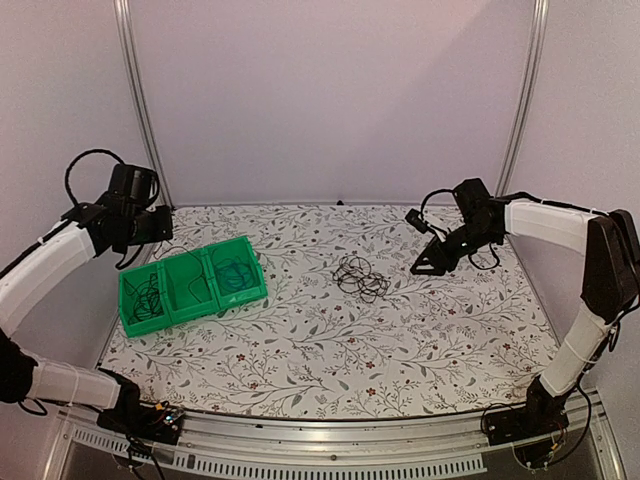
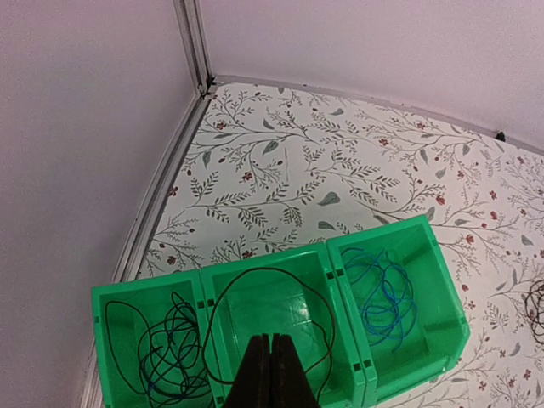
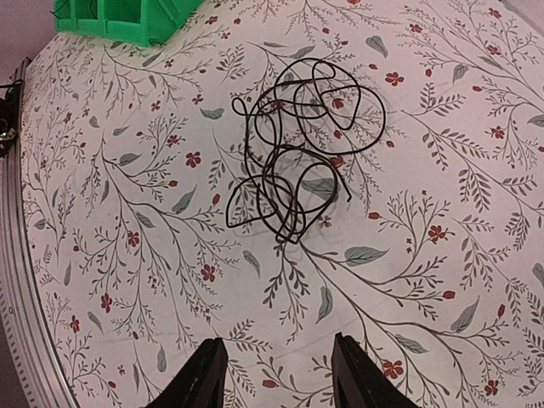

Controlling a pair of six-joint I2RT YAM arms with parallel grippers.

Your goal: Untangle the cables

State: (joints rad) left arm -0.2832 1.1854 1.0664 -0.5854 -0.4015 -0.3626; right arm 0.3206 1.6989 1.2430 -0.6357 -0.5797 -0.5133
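lying mid-frame, loopy tangle of thin black cables, long axis upper left to lower right, straight ahead of nearer right claw, standing apart, empty; left claw pressed together.

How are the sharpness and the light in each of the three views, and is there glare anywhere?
Top external view: even light, soft and grainy, frame posts bowed by the lens, black cables hard to resolve. Left wrist view: sharp, with glare on the middle compartment floor of the green bin. Right wrist view: cables crisp, almost no shadow.
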